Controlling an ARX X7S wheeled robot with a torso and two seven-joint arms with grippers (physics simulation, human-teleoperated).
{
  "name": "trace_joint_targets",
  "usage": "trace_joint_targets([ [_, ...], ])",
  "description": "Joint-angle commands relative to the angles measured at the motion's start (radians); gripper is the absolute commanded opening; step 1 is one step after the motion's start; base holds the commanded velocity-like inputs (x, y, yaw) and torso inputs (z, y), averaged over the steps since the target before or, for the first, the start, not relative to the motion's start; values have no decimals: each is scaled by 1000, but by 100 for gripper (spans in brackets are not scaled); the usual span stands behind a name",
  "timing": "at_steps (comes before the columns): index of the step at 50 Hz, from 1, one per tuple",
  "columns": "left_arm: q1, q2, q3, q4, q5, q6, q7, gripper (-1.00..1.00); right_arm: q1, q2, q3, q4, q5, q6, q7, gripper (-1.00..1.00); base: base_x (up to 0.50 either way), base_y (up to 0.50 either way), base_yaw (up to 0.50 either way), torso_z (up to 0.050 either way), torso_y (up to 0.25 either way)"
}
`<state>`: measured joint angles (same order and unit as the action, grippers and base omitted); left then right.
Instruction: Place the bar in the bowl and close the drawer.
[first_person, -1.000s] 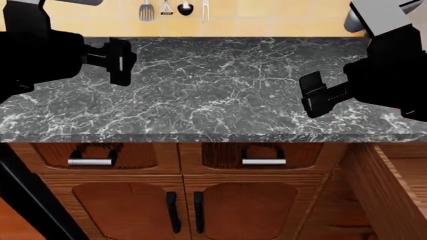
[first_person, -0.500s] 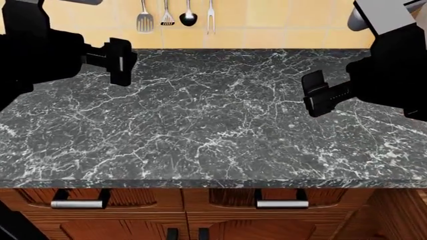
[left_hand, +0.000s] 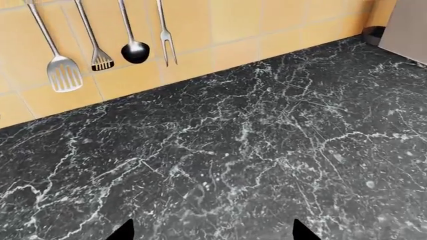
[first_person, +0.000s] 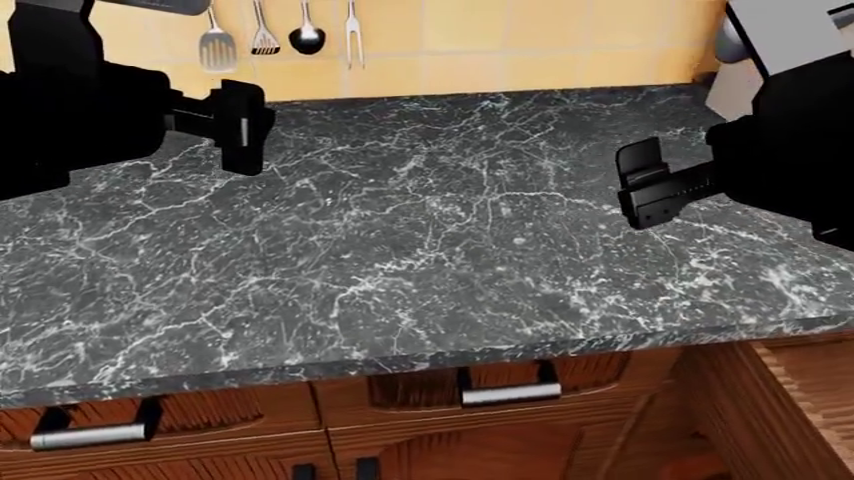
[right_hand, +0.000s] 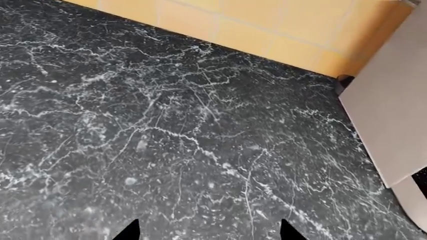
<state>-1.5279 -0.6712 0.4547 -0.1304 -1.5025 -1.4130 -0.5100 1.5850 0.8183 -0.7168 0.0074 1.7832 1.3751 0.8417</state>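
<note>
At the counter's near right corner, the drawer (first_person: 787, 400) is standing open | bar and bowl are showing in no view | left gripper (first_person: 247, 125) and right gripper (first_person: 647, 190) are hovering empty, jaws spread | risk: searching blind, an arm is liable to clip the drawer's side | no readable writing.
</note>
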Motion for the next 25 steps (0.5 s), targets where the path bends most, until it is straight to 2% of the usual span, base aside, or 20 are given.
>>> trace_joint_targets([
  [1, -1, -3, 5, 5, -19, 7, -4, 100, -2, 18, -4, -29, 0, -8, 12, 100, 0, 0, -500, 0, 0],
  [9, -1, -5, 12, 8, -25, 12, -3, 100, -9, 27, -10, -47, -9, -10, 0, 100, 0, 0, -500, 0, 0],
  [17, 26, -2, 36, -8, 6, 37, 46, 100, -55, 45, -16, -53, -39, -31, -37, 100, 0, 0, -500, 0, 0],
  [25, 23, -4, 37, -4, -16, 32, 30, 100, -54, 55, -23, -60, -19, -23, -27, 100, 0, 0, -500, 0, 0],
])
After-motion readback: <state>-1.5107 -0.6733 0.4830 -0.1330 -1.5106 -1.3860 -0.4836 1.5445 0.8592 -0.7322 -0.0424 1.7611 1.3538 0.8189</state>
